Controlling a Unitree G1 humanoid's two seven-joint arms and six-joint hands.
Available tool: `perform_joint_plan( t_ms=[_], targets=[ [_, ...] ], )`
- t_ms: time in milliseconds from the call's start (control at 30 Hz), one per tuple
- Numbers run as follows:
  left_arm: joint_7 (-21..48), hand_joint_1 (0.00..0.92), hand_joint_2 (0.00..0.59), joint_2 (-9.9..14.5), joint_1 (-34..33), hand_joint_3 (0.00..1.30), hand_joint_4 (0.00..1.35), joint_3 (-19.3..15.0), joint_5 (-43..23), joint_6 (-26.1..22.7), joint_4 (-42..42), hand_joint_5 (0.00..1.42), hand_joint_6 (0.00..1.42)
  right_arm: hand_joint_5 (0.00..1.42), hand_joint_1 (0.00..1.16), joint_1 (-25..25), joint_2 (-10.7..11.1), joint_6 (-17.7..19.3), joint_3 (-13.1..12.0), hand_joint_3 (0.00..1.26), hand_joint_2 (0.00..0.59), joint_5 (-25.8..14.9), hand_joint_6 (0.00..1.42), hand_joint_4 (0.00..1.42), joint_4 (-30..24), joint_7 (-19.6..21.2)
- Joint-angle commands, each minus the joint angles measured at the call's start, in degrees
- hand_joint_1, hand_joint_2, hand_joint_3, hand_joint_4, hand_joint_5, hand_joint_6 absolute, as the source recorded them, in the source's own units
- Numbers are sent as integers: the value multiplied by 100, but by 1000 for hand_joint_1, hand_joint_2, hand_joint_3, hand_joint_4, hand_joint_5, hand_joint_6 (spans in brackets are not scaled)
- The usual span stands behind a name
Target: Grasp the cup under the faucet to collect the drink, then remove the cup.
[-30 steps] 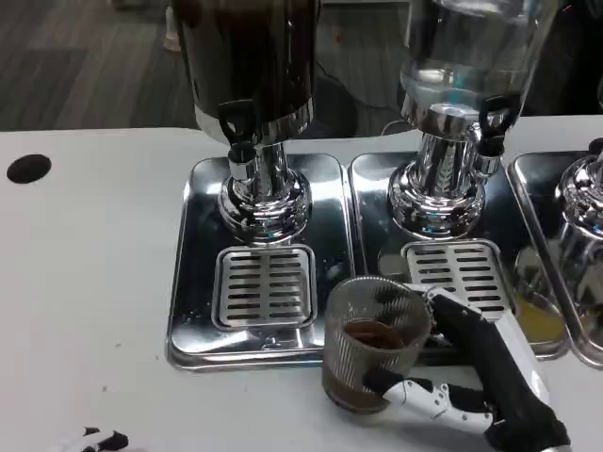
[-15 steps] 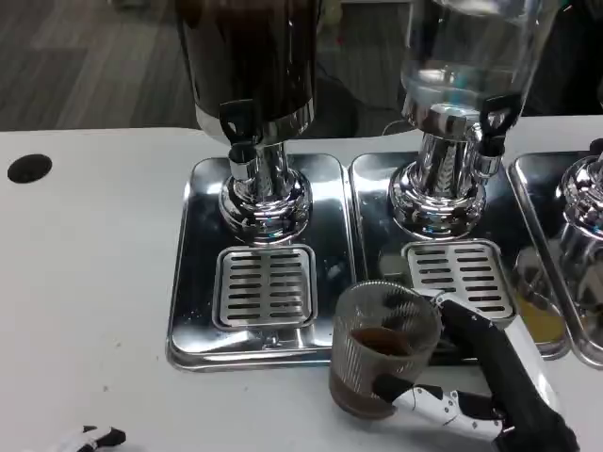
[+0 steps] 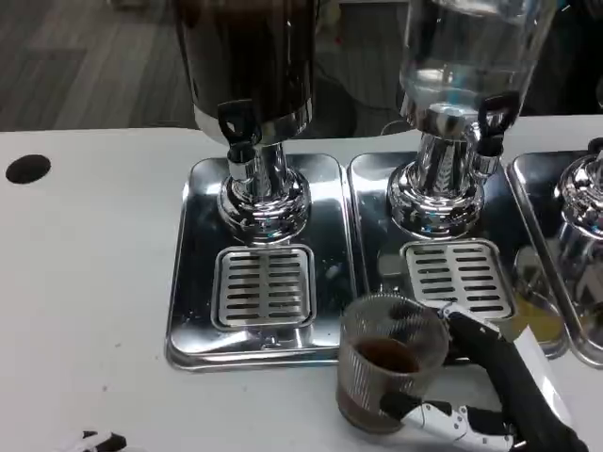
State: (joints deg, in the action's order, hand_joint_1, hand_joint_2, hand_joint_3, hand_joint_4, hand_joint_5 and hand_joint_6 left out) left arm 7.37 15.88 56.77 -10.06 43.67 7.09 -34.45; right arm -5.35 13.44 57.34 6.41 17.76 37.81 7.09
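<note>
Right robot hand [image 3: 490,395] wraps the cup [image 3: 388,360] at mid-wall, fingers closed round it. Clear ribbed plastic, prob light & squashy, part-full w/ dark drink; hold gently, upright.

From my seat, the open white table [image 3: 85,282] on the left and along the near edge gives a hand plenty of room, with only a small black disc [image 3: 27,169] far left. Ahead, two steel drip trays [image 3: 193,273] sit side by side, touching, each carrying a dispenser pedestal, and the dark dispenser's faucet [image 3: 237,127] and clear dispenser's faucet [image 3: 495,115] overhang the grates. My right hand [image 3: 499,395] holding the cup [image 3: 388,363] fills the near-right corner.
</note>
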Motion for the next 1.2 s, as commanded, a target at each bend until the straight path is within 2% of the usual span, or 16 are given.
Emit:
perform_joint_plan(
  t_ms=[33, 667, 933, 1200],
  targets=[
    [-100, 0, 109, 21, 117, 250, 110, -55, -63, 81, 32, 180, 415, 621, 715, -48, 6, 320, -94, 511, 100, 39, 520, 553, -209, 132],
    [-324, 0, 106, -9, 430, 238, 110, -159, -131, 311, 66, 180, 416, 621, 730, -159, 104, 656, -264, 511, 100, 442, 520, 553, -168, 427],
    [-316, 0, 106, -4, 446, 238, 110, -151, -116, 337, 76, 180, 416, 621, 725, -150, 190, 893, -369, 511, 96, 902, 520, 553, 116, 873],
    [-311, 0, 106, -28, 478, 238, 110, -158, -47, 292, 60, 180, 416, 621, 729, -9, 275, 1113, -315, 511, 88, 1383, 520, 553, 654, 1489]
  ],
)
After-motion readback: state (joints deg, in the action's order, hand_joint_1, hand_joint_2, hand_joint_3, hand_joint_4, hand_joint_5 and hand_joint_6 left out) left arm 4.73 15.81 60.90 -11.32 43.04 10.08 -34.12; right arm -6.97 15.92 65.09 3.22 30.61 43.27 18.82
